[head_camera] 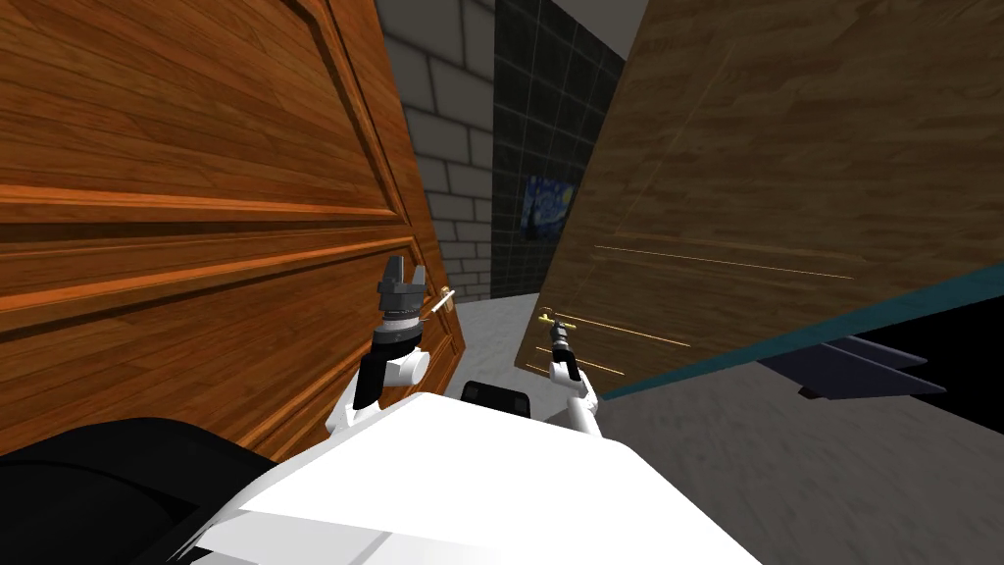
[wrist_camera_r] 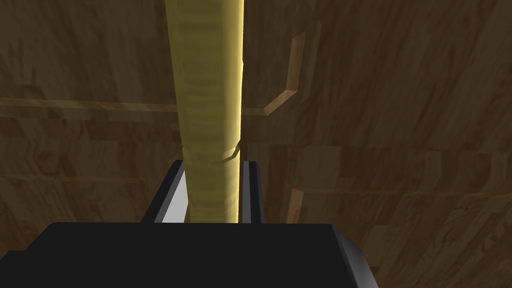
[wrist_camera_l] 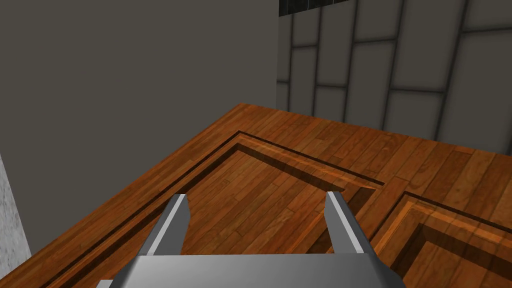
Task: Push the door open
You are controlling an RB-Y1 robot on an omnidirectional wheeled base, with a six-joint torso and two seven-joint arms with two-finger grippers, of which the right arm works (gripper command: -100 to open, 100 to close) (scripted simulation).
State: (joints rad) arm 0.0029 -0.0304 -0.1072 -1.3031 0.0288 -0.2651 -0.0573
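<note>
While right gripper [wrist_camera_r: 214, 167] pinches yellow door handle [wrist_camera_r: 207, 75] between fingers, dark wooden door [head_camera: 784, 177] stands to robot's right, handle at its far edge. Left gripper [wrist_camera_l: 257, 197], fingers spread, close over reddish panelled door [wrist_camera_l: 300, 150].

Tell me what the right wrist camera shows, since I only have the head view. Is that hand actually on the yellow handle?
Observer: Yes. The right fingers are shut on the yellow handle, pressing both its sides, with the brown door right behind it.
Operator: And the left hand?
Observer: The left fingers stand open with nothing between them, close to a sunken panel of the reddish door.
</note>
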